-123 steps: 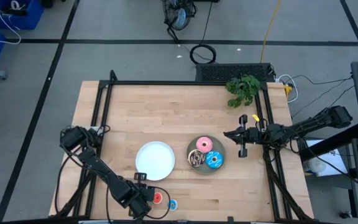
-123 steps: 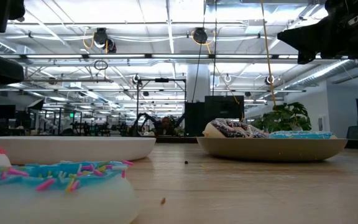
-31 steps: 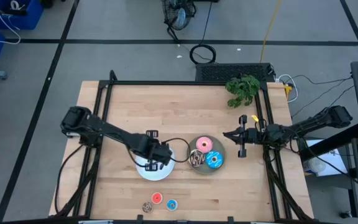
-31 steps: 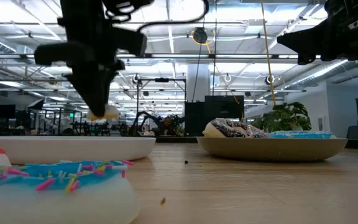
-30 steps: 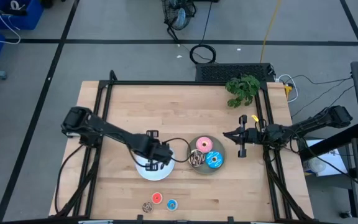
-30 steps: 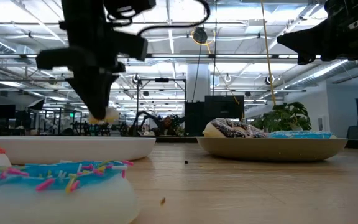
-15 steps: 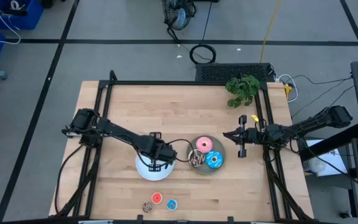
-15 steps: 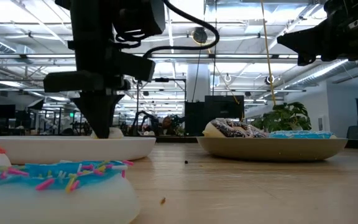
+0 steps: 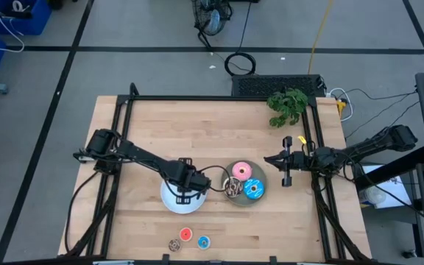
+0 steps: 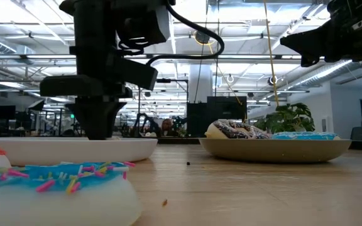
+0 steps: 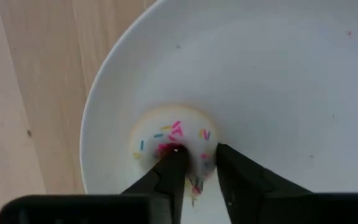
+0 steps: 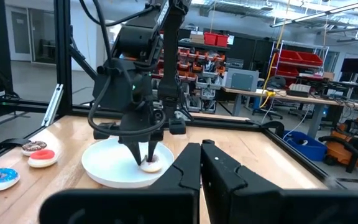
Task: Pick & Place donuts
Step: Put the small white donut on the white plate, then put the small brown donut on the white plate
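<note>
My left gripper (image 9: 185,193) points down into the round white plate (image 9: 169,205) and is opening on the tiny white-pink donut (image 11: 169,137), which lies inside the plate's rim. In the low view its fingers (image 10: 99,129) dip behind the plate's rim (image 10: 68,149). The grey plate (image 9: 260,197) holds the pink (image 9: 241,172), brown streaked (image 9: 232,188) and blue white-streaked donuts. The tiny brown (image 9: 174,244), red (image 9: 186,235) and blue (image 9: 203,241) donuts lie flat on the wood near the near edge. My right gripper (image 9: 267,159) waits shut, raised at the table's right side. My left gripper comes from above, pointing down. One finger (image 11: 174,160) stands in the donut's hole and the other finger (image 11: 229,165) outside the ring, with the ring's wall (image 11: 201,163) between them. The donut lies flat on the white plate's floor.
A green plant (image 9: 288,105) sits at the far right corner. Black rails (image 9: 219,98) frame the tabletop. Bare wood (image 9: 197,132) stretches across the far half. In the low view the tiny blue donut (image 10: 55,182) fills the near left.
My left gripper has come down from above the white plate's rim into the plate and is now opening on the white-pink donut. The donut, a moment ago hanging clear above the plate, now lies on the plate's floor. The right arm has kept still.
</note>
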Tool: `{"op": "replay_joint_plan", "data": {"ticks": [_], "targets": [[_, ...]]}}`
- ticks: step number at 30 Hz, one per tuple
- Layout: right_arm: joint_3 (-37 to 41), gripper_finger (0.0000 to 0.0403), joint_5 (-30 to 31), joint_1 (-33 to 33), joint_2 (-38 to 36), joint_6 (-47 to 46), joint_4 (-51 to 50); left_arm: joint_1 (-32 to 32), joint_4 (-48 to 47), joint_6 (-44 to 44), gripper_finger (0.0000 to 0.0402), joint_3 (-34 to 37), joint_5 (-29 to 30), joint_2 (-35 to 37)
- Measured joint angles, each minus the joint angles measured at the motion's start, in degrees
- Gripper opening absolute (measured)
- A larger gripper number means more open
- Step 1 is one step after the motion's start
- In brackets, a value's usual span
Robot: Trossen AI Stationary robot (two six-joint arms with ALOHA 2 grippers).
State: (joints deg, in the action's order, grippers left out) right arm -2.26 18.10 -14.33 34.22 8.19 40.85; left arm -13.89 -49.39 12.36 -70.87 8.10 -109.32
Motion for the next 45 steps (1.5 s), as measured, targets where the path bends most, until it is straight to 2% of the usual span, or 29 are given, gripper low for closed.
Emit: {"op": "replay_joint_plan", "data": {"ticks": [9,17,20,23,29,30,32,38,43,45], "targets": [[0.0,0.0,0.0,0.0,0.0,0.0,0.0,0.0,-3.9,1.2,0.0184,-1.6,0.5,1.5],[0.0,0.0,0.0,0.0,0.0,0.3,0.5,-1.3,-18.8,7.8,0.0207,-12.0,1.5,4.0],[0.0,0.0,0.0,0.0,0.1,0.4,0.4,-3.2,-25.1,4.0,0.0189,-16.6,1.9,5.1],[0.0,0.0,-0.3,0.0,0.2,0.1,0.4,-5.6,-27.7,2.6,0.0151,-18.5,5.6,9.5],[0.0,0.0,-0.3,0.0,0.6,0.0,0.4,-6.0,-26.1,4.4,0.0043,-18.3,13.0,24.6],[0.0,0.0,-0.3,0.0,0.6,0.0,0.5,-6.0,-24.6,4.4,0.0024,-17.6,14.1,27.6],[0.0,0.0,-0.3,0.0,0.6,0.0,0.5,-6.0,-20.5,3.3,0.0009,-15.0,14.6,33.5],[0.0,0.0,-0.3,0.0,0.6,0.0,0.5,-6.9,-3.0,-5.7,0.0004,1.6,11.4,49.5],[0.0,0.0,-0.3,0.0,0.6,0.0,0.0,-5.6,13.0,-6.5,0.0003,16.1,10.1,60.9],[0.0,0.0,-0.3,0.0,0.6,0.0,0.0,-5.4,16.7,-6.2,0.0002,21.3,9.9,64.5]]}}
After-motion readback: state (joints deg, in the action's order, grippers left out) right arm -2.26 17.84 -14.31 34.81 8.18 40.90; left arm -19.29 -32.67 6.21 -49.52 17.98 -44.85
